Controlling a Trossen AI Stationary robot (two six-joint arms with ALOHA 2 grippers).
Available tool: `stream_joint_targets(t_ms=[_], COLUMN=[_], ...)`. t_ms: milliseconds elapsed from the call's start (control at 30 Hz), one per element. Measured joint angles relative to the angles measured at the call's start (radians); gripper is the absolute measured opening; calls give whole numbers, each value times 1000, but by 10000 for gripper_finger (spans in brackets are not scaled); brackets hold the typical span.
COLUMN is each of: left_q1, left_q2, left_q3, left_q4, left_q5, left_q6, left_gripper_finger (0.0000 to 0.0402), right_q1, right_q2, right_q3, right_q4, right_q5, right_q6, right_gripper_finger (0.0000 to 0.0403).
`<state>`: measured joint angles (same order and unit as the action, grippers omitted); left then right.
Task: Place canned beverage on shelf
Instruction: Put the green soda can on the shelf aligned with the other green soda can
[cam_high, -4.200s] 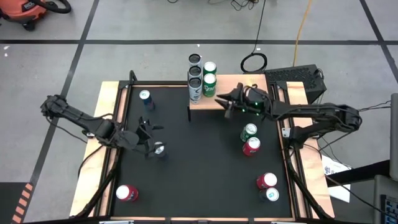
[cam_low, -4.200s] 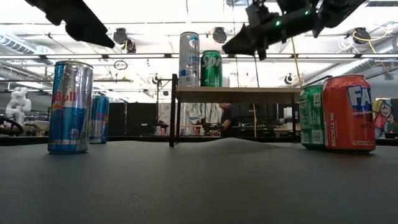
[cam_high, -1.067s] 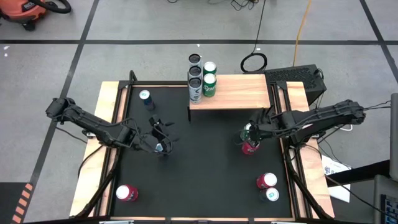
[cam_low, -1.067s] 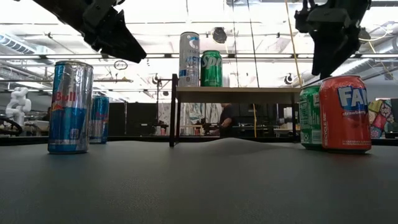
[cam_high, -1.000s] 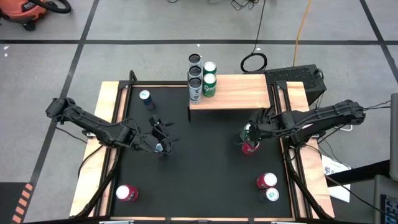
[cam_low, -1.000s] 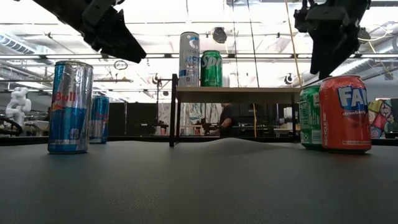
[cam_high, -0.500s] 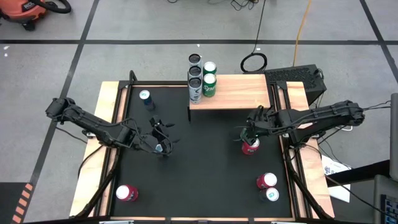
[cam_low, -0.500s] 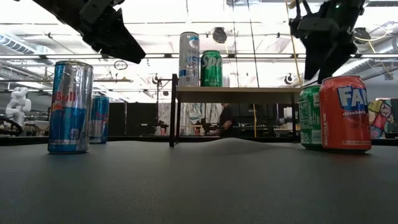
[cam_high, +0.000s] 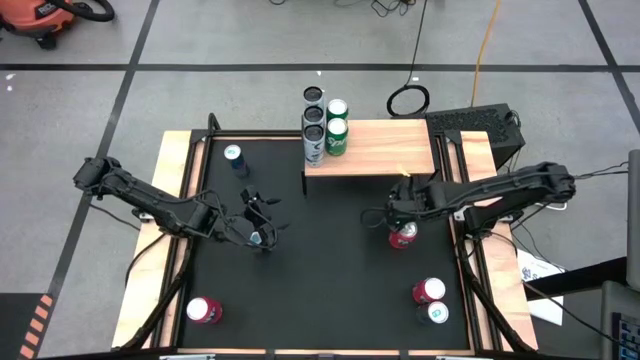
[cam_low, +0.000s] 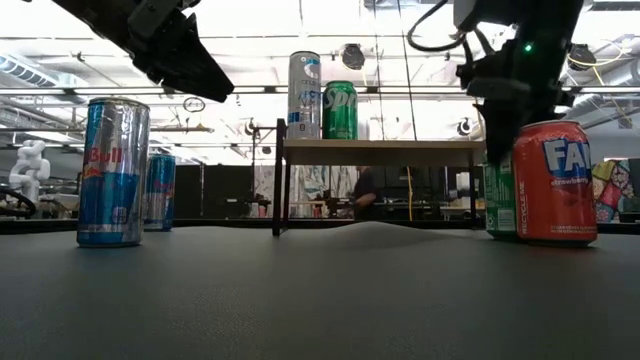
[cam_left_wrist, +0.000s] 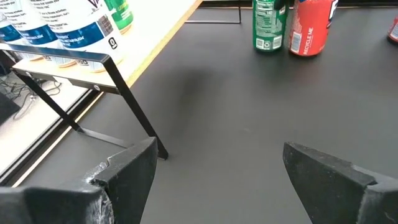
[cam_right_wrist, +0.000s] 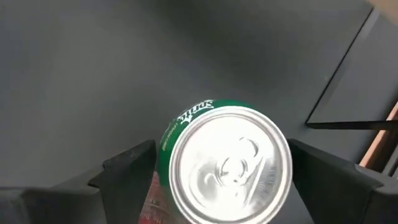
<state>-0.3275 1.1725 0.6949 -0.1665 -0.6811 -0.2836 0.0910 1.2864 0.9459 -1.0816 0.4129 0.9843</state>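
Two wide-open fingers of right gripper (cam_right_wrist: 227, 163) are set straddling green can (cam_right_wrist: 227, 163) directly below, probably lined up for shelf (cam_high: 385, 150) placement; left gripper (cam_left_wrist: 217, 174) parked open too.

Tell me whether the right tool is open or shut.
Open: the right tool straddles the upright green can.

Orange vacuum (cam_high: 45, 17), coiled cable (cam_high: 408, 100)
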Motion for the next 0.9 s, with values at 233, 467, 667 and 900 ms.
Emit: stream_joint_targets(t_ms=[233,467,667,900], left_q1=[0,0,0,6], left_q2=[0,0,0,20], left_q3=[0,0,0,0], left_q4=[0,0,0,5], left_q5=[0,0,-1,2], left_q6=[0,1,1,1], left_gripper_finger=[347,347,347,347], right_q1=[0,0,23,86], right_q2=[55,62,50,46], right_q3=[0,1,19,60], right_q4=[12,32,76,283], right_q5=[-45,-65,-101,-95], right_q6=[1,-25,-27,-82], right_gripper_finger=[343,317,295,300])
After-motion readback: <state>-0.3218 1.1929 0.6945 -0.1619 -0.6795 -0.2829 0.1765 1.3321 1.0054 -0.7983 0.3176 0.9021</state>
